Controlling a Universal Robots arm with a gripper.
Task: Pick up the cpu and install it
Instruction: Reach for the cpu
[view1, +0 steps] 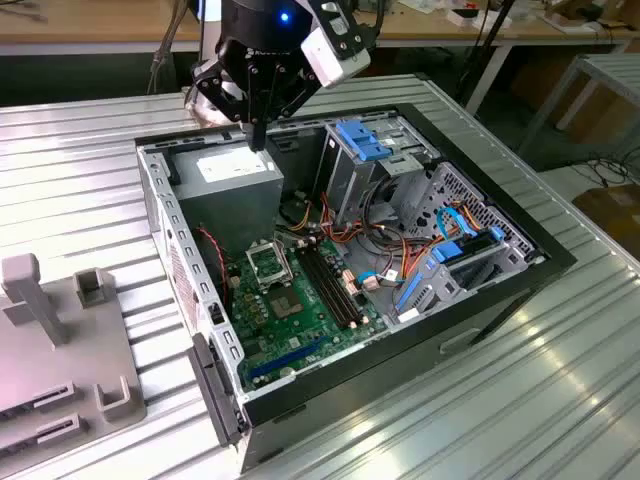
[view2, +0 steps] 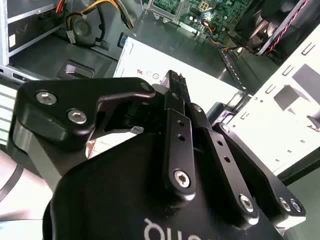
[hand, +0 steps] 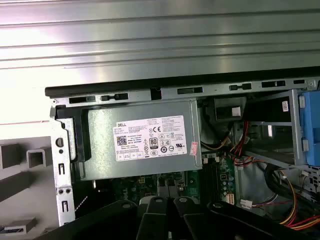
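Evidently a robotics lab or electronics workshop: opened computer case (view1: 163, 200) laid on a ribbed metal table (view1: 70, 170), grey fixture block (view1: 60, 370) at the exterior view's near left, long wooden workbenches (view1: 90, 25) far behind.

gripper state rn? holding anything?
Gripper: closed, hanging above the power supply; whether it grips anything cannot be told.

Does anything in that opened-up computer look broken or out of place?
Nothing stands out. The computer case lies open on the table, nothing spilled, and the gripper hangs above the power supply.
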